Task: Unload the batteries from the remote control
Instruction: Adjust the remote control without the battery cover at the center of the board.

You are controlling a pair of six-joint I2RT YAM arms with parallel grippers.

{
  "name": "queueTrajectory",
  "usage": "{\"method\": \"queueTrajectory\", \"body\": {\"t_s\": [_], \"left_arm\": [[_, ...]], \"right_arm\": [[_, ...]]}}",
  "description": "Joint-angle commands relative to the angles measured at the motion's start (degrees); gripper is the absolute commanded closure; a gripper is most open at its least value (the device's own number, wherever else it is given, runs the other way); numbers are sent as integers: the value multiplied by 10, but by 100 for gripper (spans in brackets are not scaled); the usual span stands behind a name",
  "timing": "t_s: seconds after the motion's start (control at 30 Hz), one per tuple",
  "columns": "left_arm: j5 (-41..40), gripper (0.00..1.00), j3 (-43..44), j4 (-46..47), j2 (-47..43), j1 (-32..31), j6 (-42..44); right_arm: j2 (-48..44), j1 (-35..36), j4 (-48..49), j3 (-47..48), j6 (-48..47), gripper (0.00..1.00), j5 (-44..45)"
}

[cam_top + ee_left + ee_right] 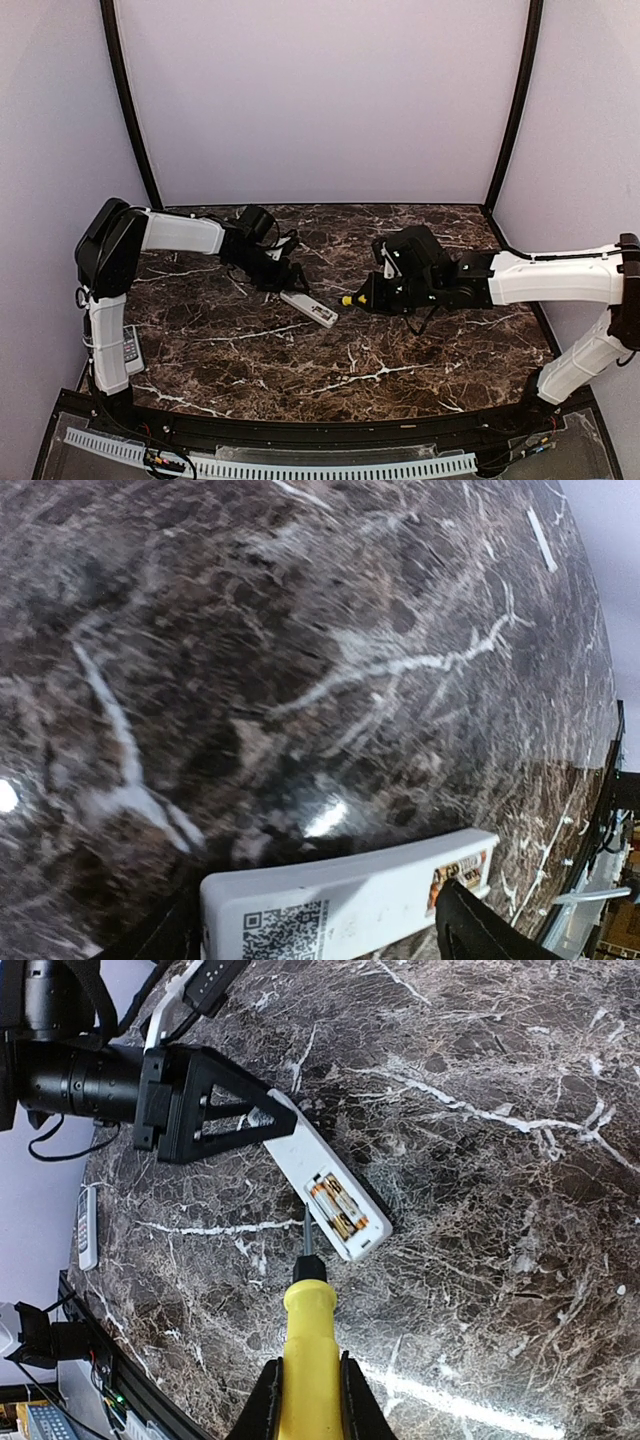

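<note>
The job stood barely begun: the remote (298,1152) lay back-up near the middle of the marble worktop (300,370), its battery bay uncovered, and both batteries (337,1207) sat side by side in it, none lifted out; prising them free and setting them down was all left to do. My left pincer (278,280) stood wide across the remote's far end, a finger (480,930) on either side; whether the pads actually pressed the casing I could not tell. My right pincer (308,1400) was clamped on the yellow handle of a screwdriver (308,1330), its blade tip still in the air a little above the remote. My left arm reached in from its base, elbow high, wrist tipped down over the remote; my right forearm ran low and nearly level from the far right, the tool pointing leftwards. A second remote (131,348) lay by my left base.
</note>
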Motion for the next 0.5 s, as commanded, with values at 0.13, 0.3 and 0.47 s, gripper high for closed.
{"method": "queueTrajectory", "body": {"t_s": [0.13, 0.3, 0.47], "left_arm": [[38, 20, -85, 3, -110, -41, -43], [91, 20, -129, 40, -146, -43, -76], [37, 20, -125, 16, -166, -43, -37]], "right_arm": [[-22, 5, 3, -15, 8, 100, 25], [-21, 4, -5, -12, 9, 100, 30], [-26, 4, -10, -14, 13, 100, 39]]}}
